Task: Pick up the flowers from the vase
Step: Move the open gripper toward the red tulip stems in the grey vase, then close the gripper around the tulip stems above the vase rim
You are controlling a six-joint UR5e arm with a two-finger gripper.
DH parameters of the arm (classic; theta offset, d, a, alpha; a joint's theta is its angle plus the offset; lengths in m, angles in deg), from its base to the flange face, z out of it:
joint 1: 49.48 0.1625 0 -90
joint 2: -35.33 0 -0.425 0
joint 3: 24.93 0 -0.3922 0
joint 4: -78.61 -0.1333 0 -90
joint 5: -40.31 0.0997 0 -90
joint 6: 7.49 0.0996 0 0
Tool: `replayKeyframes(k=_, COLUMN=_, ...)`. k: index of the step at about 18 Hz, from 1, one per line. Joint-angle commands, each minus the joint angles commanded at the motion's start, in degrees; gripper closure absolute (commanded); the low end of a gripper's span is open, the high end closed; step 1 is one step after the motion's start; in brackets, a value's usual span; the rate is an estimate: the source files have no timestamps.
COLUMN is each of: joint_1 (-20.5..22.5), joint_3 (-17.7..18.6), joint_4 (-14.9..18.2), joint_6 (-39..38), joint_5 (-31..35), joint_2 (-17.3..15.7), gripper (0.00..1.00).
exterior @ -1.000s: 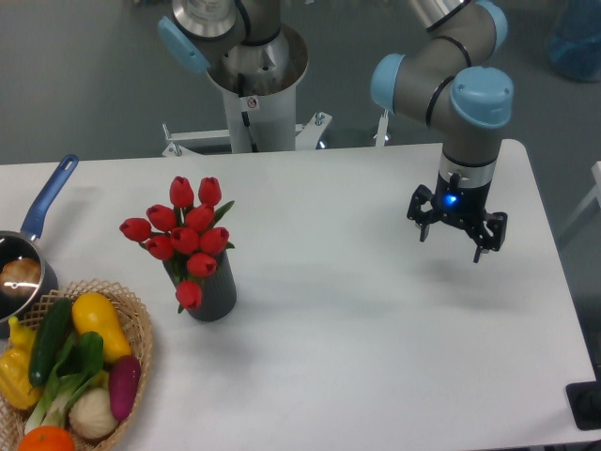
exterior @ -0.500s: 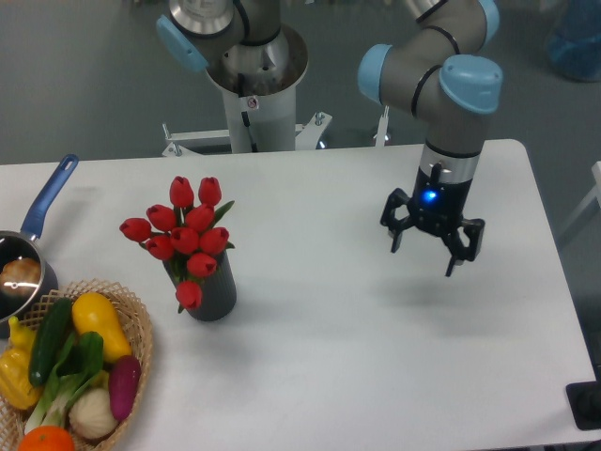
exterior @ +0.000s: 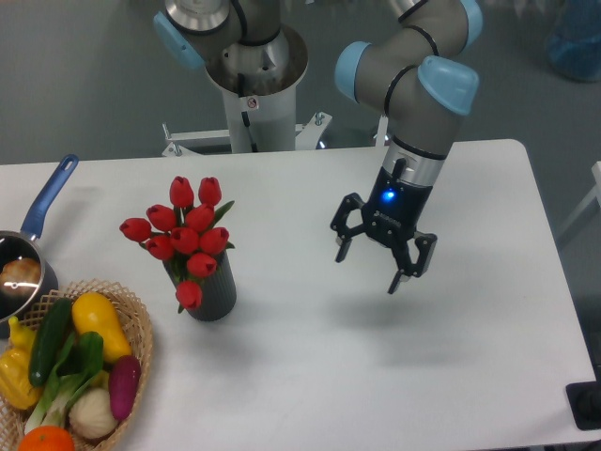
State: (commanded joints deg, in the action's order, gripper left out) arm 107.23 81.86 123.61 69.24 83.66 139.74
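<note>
My gripper (exterior: 381, 256), fingers spread and empty, well right of the vase (exterior: 212, 291).
The flowers (exterior: 184, 235) look light, probably soft; I would pinch the stems just above the vase's rim.

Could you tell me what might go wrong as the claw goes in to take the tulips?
The flowers spread wider than the vase, so the open claw may catch only some buds or crush them. One bud droops over the rim and could be missed. Pulling sideways might tip the vase toward the basket close beside it.
</note>
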Motion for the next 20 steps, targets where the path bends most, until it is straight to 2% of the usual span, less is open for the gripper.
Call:
replayKeyframes(k=6, joint_1=-0.26, joint_3=0.09, joint_4=4.30, joint_6=0.00, joint_5=-4.31, joint_2=-0.44, gripper=0.00)
replayKeyframes(k=11, joint_1=-2.98, joint_3=2.89, joint_4=4.92, joint_6=0.09, joint_5=-10.11, joint_2=-2.72, gripper=0.00)
replayKeyframes(k=15, joint_1=-5.27, joint_3=6.41, joint_4=5.45, joint_6=0.00, joint_5=-11.61, joint_2=-5.36, gripper=0.00)
replayKeyframes(k=18, joint_1=-5.45, joint_3=6.77, joint_4=10.53, joint_6=0.09, joint_5=-11.70, joint_2=-6.94, gripper=0.00)
replayKeyframes(k=20, joint_1=-5.45, joint_3=6.68, joint_4=12.74, joint_6=0.09, joint_5=-11.70, joint_2=-7.73, gripper=0.00)
